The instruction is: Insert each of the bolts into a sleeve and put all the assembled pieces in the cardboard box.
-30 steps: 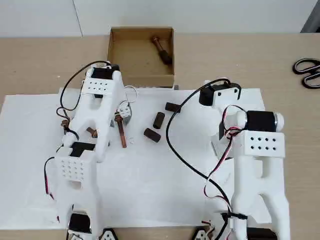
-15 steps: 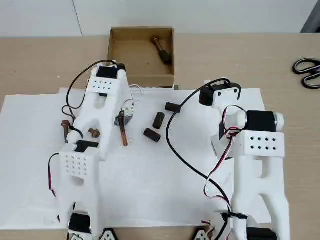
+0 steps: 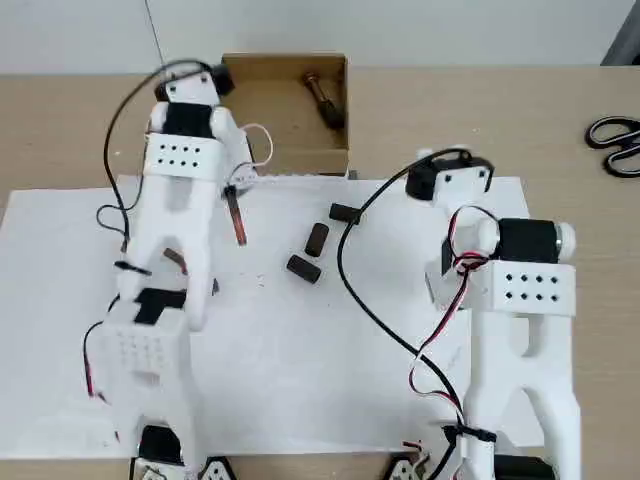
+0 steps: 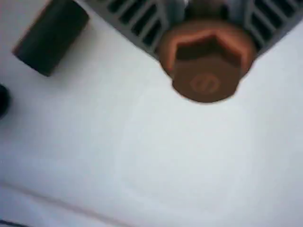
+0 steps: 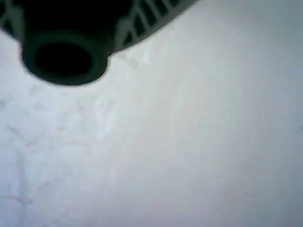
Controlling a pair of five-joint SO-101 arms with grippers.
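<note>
My left gripper (image 3: 232, 192) hangs above the white paper just in front of the cardboard box (image 3: 255, 115), shut on a copper bolt (image 3: 237, 218) that points down at a slant. The bolt's hex head (image 4: 204, 64) sits between the grey jaws in the left wrist view. Three dark sleeves (image 3: 346, 213) (image 3: 317, 239) (image 3: 304, 269) lie on the paper to its right; one sleeve (image 4: 49, 38) shows in the left wrist view. An assembled piece (image 3: 325, 98) lies in the box. My right gripper (image 5: 71, 23) is shut on a black sleeve (image 5: 64, 56), low over the paper.
Another bolt (image 3: 175, 257) lies on the paper, partly hidden under the left arm. Scissors (image 3: 615, 135) rest at the table's far right edge. The white paper (image 3: 300, 360) covers the middle of the table, with free room in its front half.
The left arm has lifted the bolt off the paper and swung it back toward the box. The right arm has hardly moved.
</note>
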